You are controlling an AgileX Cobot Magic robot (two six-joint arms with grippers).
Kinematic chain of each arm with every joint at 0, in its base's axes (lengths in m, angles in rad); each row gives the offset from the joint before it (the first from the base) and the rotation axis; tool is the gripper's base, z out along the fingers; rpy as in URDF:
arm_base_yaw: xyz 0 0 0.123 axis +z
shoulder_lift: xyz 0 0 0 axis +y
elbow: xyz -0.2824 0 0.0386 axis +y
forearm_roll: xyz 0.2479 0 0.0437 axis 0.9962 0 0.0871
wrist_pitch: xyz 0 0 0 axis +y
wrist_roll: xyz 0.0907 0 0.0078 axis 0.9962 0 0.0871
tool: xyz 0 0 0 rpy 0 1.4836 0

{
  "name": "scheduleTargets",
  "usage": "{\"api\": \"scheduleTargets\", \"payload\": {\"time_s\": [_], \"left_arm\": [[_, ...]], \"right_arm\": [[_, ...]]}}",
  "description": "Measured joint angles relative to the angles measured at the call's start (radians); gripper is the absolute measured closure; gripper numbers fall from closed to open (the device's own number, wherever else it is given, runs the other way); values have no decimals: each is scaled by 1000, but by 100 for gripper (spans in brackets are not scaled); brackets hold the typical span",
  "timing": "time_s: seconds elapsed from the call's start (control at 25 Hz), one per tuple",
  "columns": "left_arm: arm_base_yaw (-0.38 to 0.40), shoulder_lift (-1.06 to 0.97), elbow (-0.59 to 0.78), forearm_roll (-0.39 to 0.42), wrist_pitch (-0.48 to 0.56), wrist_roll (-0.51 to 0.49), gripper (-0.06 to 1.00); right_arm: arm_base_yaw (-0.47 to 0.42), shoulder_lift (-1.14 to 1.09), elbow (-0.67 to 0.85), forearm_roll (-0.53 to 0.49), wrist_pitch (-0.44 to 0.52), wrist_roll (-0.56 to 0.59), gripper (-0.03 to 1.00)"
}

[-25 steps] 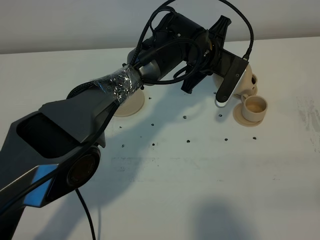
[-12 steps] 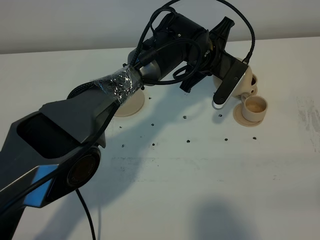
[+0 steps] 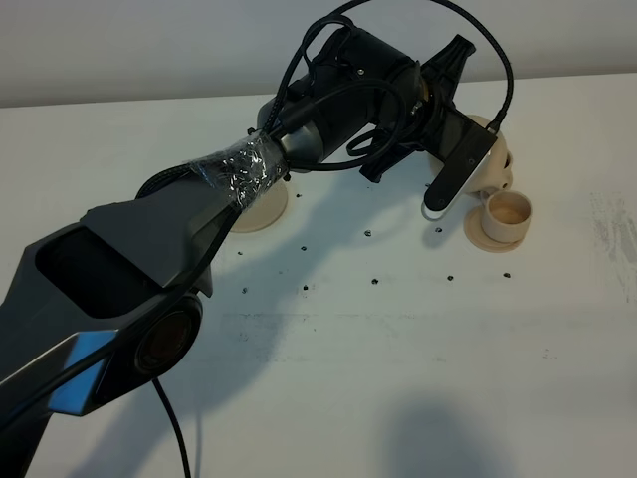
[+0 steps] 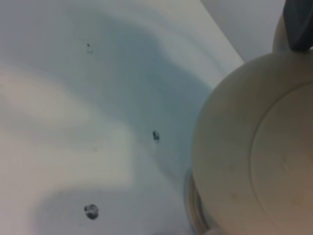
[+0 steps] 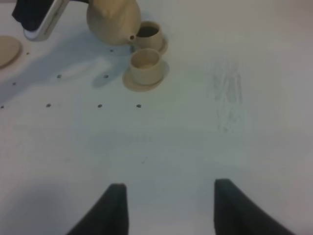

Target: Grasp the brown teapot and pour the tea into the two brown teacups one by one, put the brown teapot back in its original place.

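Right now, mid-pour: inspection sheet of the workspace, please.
Surface: white table; black specks; faint scuff marks.
Job's things: brown teapot off the table, tilted, spout at far teacup; near teacup upright on small saucer; large saucer vacant, partly behind left arm.
Clutter: nothing seen.
Grippers: left gripper shut on brown teapot; right gripper open, empty.
Cables: black cables loop over left arm; foil wrap on it.
Surroundings: plain wall.
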Motion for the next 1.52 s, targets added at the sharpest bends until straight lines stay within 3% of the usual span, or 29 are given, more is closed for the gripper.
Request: {"api": "scheduleTargets", "payload": {"time_s": [0.8,1.52], "left_arm": [[-9,0,0,4,-24,128,85],[-25,21,0,58,-105,138,85]], "right_arm": [[0,0,0,0,0,0,57],[0,0,0,0,0,0,57]]}}
